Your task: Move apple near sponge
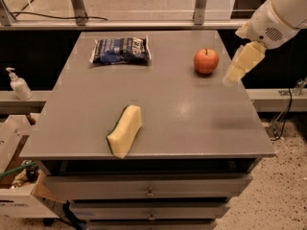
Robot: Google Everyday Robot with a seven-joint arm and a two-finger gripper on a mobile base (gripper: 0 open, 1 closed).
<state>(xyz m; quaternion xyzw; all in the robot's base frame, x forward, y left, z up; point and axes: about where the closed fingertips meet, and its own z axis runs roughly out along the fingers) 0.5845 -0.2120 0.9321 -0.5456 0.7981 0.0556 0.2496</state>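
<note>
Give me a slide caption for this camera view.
Gripper hovers right of the apple on the gray table; sponge lies near the front edge, snack bag at back.
</note>
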